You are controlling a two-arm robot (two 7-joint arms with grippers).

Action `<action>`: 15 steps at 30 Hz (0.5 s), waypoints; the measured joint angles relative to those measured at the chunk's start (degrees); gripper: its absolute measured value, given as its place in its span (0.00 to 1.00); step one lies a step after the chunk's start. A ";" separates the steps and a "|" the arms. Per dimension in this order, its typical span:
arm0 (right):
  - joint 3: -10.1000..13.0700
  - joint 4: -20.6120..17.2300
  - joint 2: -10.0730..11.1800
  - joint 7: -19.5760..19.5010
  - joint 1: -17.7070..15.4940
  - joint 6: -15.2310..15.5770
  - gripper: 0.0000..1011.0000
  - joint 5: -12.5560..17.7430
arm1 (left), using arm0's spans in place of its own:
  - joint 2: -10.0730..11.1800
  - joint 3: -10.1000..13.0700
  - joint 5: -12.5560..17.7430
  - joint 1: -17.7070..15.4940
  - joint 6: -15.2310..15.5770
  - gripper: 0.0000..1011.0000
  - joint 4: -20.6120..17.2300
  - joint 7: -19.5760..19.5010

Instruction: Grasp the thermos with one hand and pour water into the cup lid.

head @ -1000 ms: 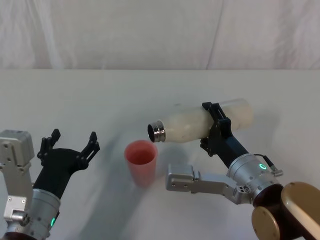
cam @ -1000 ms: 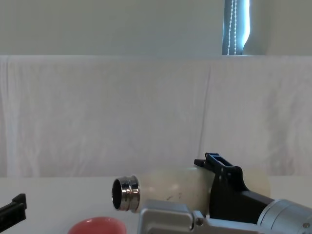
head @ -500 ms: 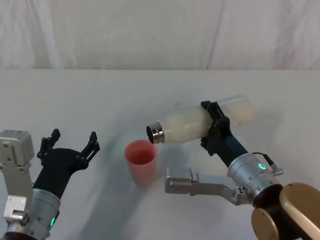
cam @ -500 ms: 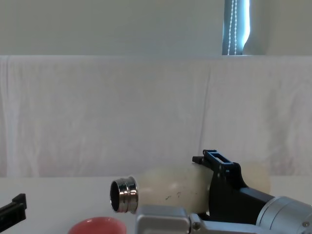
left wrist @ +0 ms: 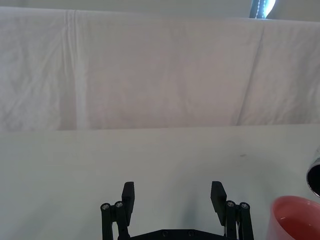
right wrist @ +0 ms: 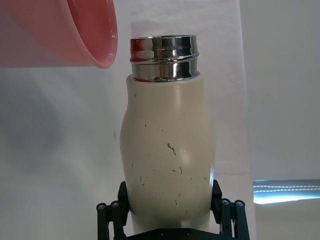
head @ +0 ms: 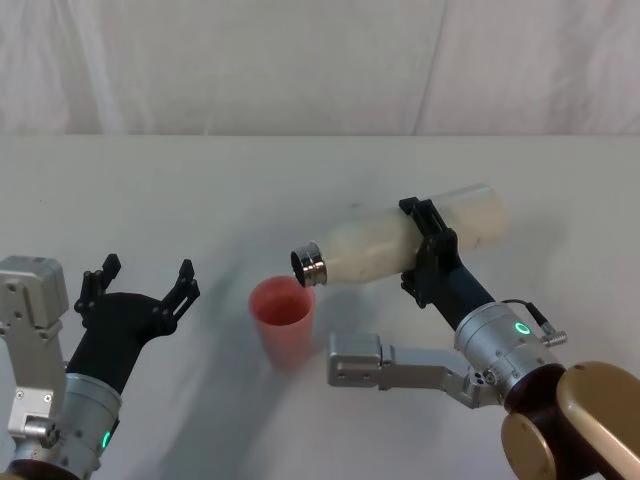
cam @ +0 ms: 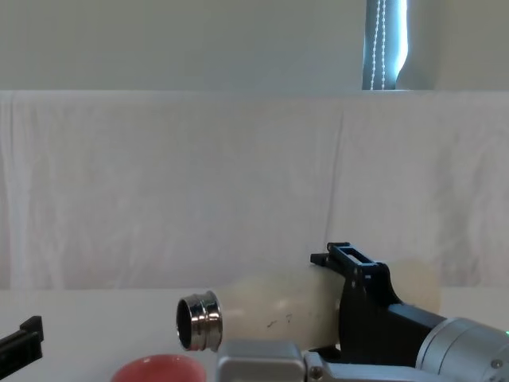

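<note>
Left gripper point(head: 140, 283) low at table's left, fingers spread wide, holding nothing, well apart from cup. Cup lid point(head: 283, 322) upright on white table point(head: 200, 190), coral-pink, near centre. Thermos point(head: 400, 246) held off table, tipped nearly level, steel neck point(head: 308, 265) angled down, just above cup lid's right rim. Right gripper point(head: 425, 252) clamped around thermos mid-body, jaws on either side of bottle.
</note>
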 joint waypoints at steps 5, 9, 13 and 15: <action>-0.22 -0.31 0.20 0.33 0.10 0.18 0.95 -0.46 | 0.00 0.00 0.00 0.00 0.00 0.99 0.00 0.00; -0.37 -0.52 0.30 0.55 0.18 0.27 0.95 -0.75 | 0.00 0.00 0.00 0.00 0.00 0.99 0.00 0.00; -0.49 -0.72 0.42 0.68 0.19 0.39 0.95 -0.99 | 0.00 0.00 0.00 0.00 0.00 0.99 0.00 0.00; -0.55 -0.87 0.49 0.76 0.19 0.46 0.95 -1.13 | 0.00 0.00 0.00 0.00 0.00 0.99 0.00 0.00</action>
